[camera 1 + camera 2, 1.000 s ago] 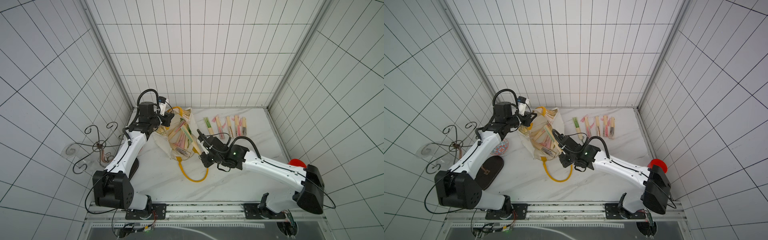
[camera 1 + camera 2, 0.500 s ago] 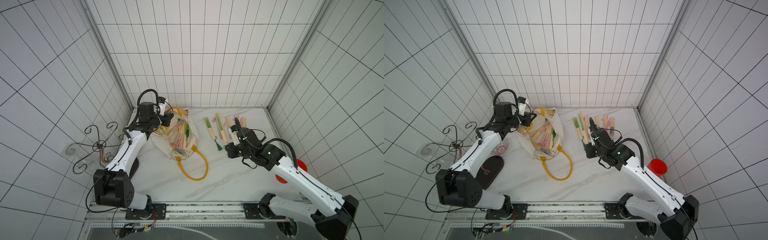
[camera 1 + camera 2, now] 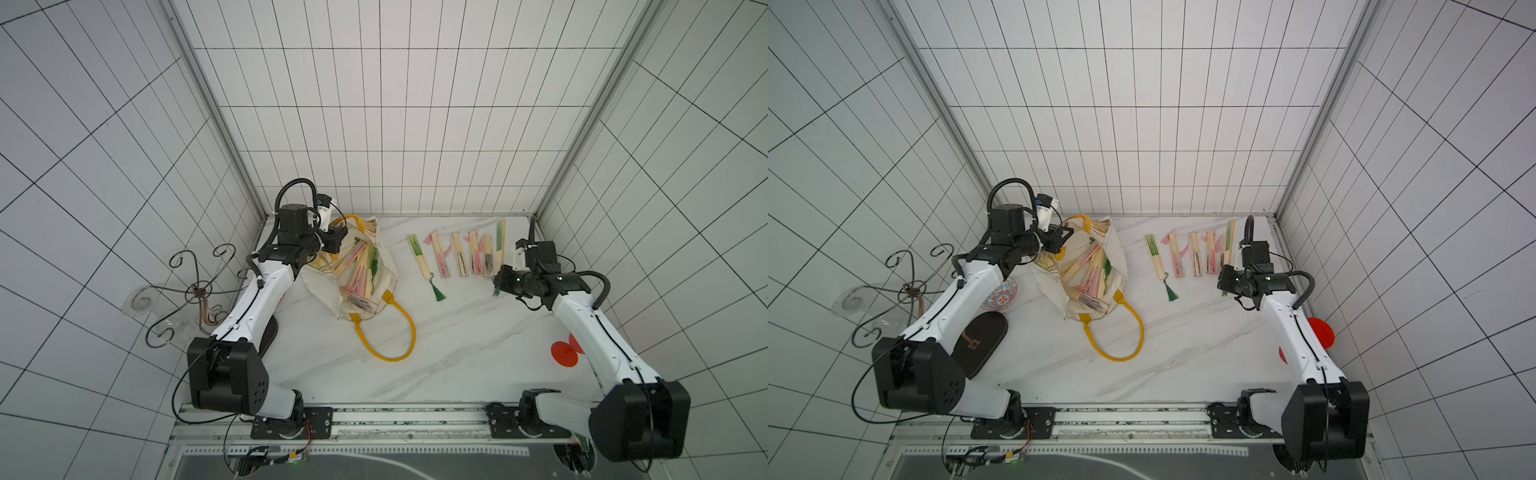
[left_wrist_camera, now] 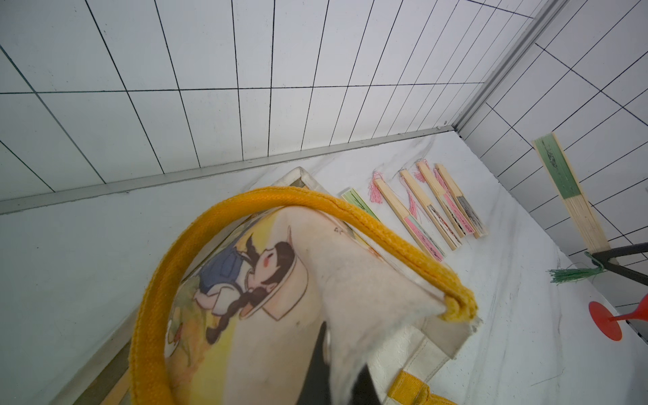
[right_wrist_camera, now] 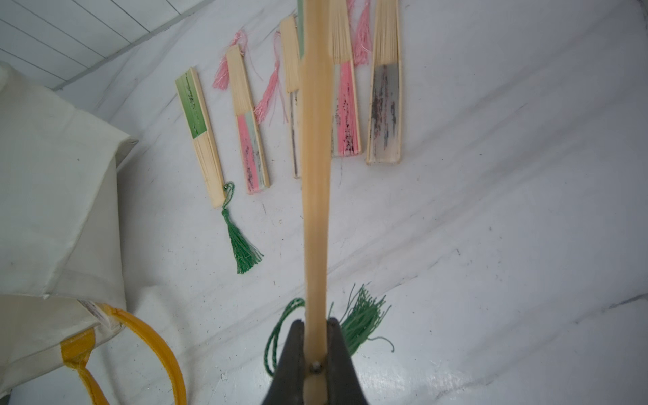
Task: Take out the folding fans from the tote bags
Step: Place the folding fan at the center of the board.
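The cream tote bag (image 5: 52,175) has mustard handles (image 4: 385,238); pale bamboo fans (image 5: 250,147) show pink, green, black-speckled folds.

Tote (image 3: 322,291) left, holding fans (image 3: 360,269); fan row (image 3: 458,257) right.

I see a red goblet (image 3: 1320,334) at the tabletop's right edge, a patterned bowl (image 3: 1003,297) and dark oval board (image 3: 984,340) at its left edge.

Cream tote (image 3: 323,291) lies open, fans (image 3: 360,271) inside; five closed fans (image 3: 459,259) lie rowed nearby, a green-tasselled fan (image 3: 500,241) held aloft.
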Tool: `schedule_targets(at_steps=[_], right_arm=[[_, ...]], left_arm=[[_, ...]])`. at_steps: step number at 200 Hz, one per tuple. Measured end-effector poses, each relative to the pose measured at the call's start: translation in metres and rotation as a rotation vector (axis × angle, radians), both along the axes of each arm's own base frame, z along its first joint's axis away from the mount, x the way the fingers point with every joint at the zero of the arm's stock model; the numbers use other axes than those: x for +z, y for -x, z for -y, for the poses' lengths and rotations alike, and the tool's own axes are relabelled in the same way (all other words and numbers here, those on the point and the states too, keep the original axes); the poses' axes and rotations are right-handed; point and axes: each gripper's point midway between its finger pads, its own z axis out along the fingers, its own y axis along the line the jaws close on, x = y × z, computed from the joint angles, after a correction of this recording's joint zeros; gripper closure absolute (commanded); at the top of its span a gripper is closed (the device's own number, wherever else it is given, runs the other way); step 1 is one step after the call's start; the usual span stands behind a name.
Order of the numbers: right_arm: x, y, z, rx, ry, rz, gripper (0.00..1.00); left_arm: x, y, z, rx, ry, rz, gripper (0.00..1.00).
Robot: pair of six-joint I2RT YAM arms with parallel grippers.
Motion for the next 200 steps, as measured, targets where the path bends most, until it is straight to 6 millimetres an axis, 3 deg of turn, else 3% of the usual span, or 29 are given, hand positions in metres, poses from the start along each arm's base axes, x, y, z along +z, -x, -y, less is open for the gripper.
schedule_targets(at_steps=[43, 132, 200], right_arm=[[-0.033, 0.007, 0.012, -0.035, -0.088, -0.055, 1.00], [-0.104, 0.050, 0.000, -0.064, -0.228, -0.205, 1.00], [-0.133, 0.063, -0.004, -0.080, -0.262, -0.253, 0.99]], left_arm=[[0.001, 0.001, 0.000, -0.003, 0.001, -0.007, 1.00], [-0.001, -0.001, 0.002, -0.011, 0.005, -0.013, 1.00], [-0.001, -0.001, 0.002, -0.010, 0.005, -0.013, 1.00]])
